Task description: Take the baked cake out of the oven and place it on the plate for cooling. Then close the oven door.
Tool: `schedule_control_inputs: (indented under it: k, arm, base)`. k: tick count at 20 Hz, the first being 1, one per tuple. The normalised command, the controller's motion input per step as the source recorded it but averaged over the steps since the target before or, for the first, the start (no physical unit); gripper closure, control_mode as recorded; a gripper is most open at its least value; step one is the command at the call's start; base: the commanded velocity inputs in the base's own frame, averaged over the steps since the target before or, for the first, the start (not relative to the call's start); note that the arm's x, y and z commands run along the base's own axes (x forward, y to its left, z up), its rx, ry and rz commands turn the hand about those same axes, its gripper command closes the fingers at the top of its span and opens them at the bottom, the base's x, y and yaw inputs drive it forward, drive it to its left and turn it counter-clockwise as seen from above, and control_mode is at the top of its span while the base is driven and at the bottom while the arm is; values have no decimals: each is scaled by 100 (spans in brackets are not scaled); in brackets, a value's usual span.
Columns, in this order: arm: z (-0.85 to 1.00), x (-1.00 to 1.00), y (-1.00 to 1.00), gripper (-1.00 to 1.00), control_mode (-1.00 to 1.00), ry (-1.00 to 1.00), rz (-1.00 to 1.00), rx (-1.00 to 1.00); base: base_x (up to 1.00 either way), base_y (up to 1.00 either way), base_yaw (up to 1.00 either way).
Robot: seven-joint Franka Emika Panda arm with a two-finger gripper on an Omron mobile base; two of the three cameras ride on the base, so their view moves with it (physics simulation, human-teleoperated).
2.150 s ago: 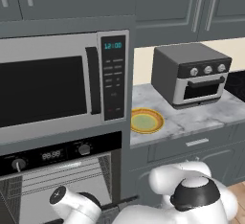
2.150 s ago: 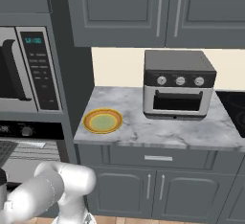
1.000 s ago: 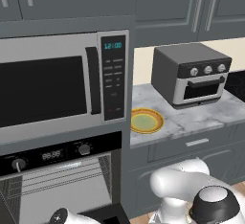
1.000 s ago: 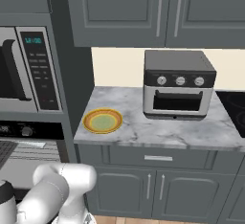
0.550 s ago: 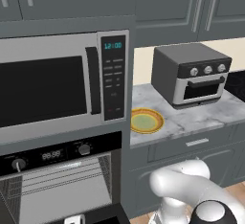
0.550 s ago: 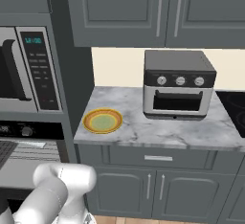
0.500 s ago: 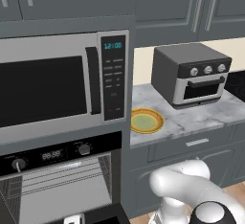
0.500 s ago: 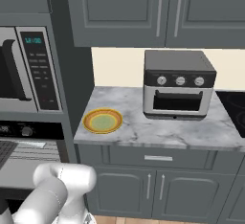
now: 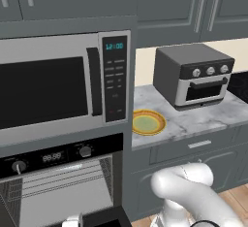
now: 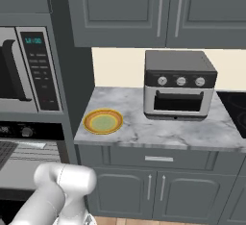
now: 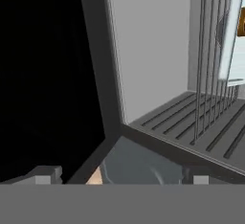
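Note:
The oven (image 9: 63,182) stands open under the microwave, its wire racks (image 9: 63,175) showing. In the hand view I look into its grey cavity with the picture rolled, so the wire racks (image 11: 210,60) run upright. A brown sliver of the baked cake (image 11: 242,27) sits on a pale tray (image 11: 232,41) at the right edge. My gripper (image 11: 122,177) is open and empty, fingertips (image 11: 48,174) wide apart at the oven mouth. The oven door (image 9: 104,218) shows as a dark edge at the bottom. The yellow-rimmed plate (image 9: 148,122) (image 10: 103,121) lies on the marble counter, right of the oven.
A silver microwave (image 9: 58,90) hangs above the oven. A grey toaster oven (image 9: 193,75) (image 10: 180,87) stands on the counter (image 10: 158,132) right of the plate. My white arm (image 9: 189,192) (image 10: 57,190) bends low in front of the lower cabinets.
The arm has sunk lower and the hand has dropped toward the bottom edge of the left base view. The base, plate and oven have not moved.

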Motion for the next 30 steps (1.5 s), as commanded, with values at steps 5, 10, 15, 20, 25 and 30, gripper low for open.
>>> schedule_control_inputs:
  k: [5, 10, 15, 20, 25, 30]
  arm:
    - [-7, 39, 14, -100, -100, -22, 0, 0]
    - [-3, 39, 8, -100, -100, -19, -1, 0]
    - [-13, 44, -1, -100, -100, -9, -1, -3]
    - [-9, 47, -19, -100, -100, 0, 0, 0]
    - [-9, 47, -29, -100, -100, 0, 9, 0]
    - [-4, 31, -45, -100, -100, 0, 19, 4]
  base:
    - [0, 0, 0]
    - [0, 0, 0]
    - [0, 0, 0]
    - [0, 0, 0]
    - [0, 0, 0]
    - [0, 0, 0]
